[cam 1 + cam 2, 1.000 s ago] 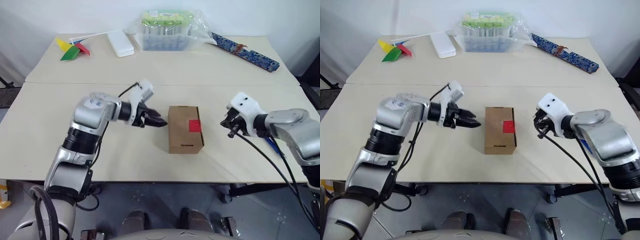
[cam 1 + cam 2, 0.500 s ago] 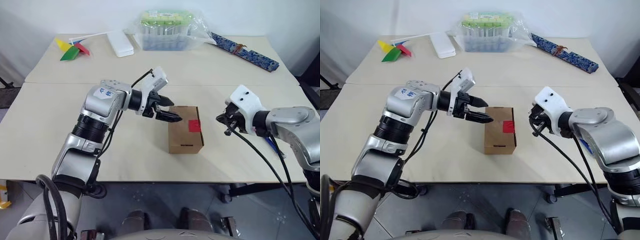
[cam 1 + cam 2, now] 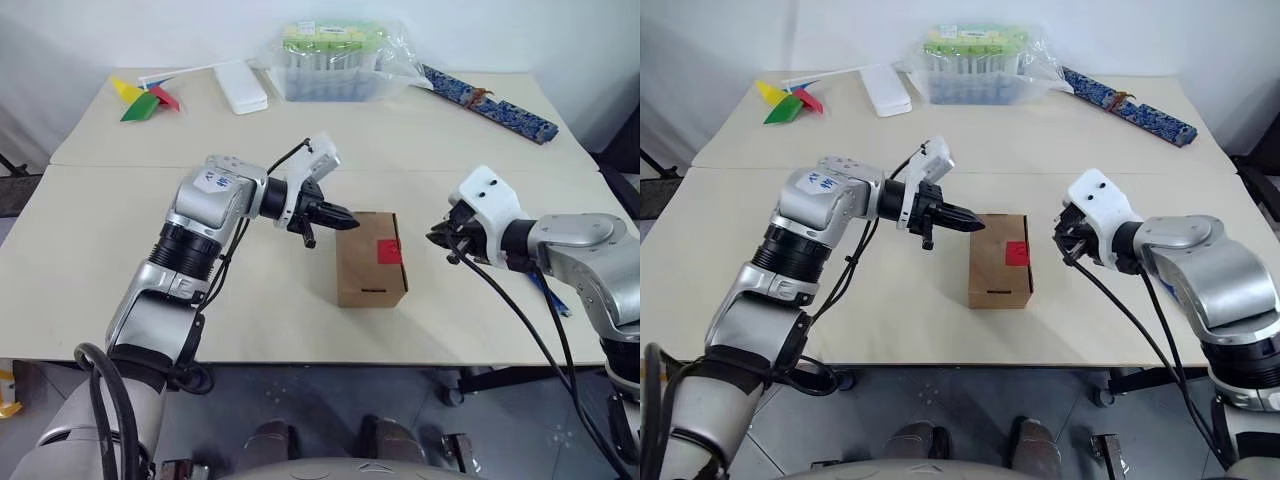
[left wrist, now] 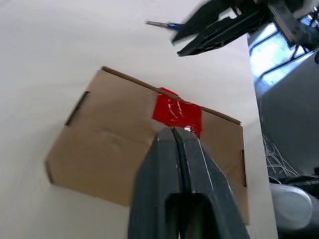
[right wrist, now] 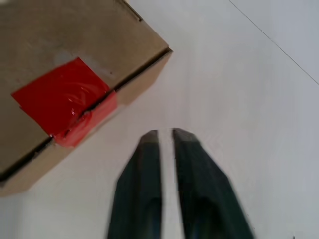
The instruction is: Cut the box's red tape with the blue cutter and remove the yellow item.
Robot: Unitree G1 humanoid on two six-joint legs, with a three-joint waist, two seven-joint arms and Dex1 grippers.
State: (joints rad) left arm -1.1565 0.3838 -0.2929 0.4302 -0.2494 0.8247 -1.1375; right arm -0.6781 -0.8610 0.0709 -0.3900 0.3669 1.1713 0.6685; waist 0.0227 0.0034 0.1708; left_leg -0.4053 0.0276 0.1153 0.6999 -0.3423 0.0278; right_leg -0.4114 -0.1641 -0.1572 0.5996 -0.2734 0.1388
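Change, left arm: a second ago my left gripper [image 3: 343, 216] hung open off the left side of the box [image 3: 371, 259]; now it has swung in over the box's far-left top corner and its fingers are pressed flat together, holding nothing.
Change, right arm: my right gripper [image 3: 437, 236] has edged a little closer to the box's right side; its fingers, closed before, now stand a narrow slit apart, and I grip nothing with them.
Change, box: it has not moved; lid flaps are down and the red tape [image 3: 388, 251] is uncut across the seam at the right edge.
Boxes: one, brown cardboard, in the middle of the front table [image 3: 90, 270], between my two grippers.
Tape patches: one, folded over the box's right top edge.
Cutters: one blue cutter [image 3: 548, 294], lying on the table to the right behind my right forearm.
Other things, far table: one paper pinwheel [image 3: 143, 98], one white flat case [image 3: 241, 87], one clear tub [image 3: 334, 60] in a plastic bag, one blue patterned strip [image 3: 489, 102].
Hidden: most of the cutter is covered by my right arm and its cable.
Hard to tell: whether my left fingertips touch the box top or hover just above it.
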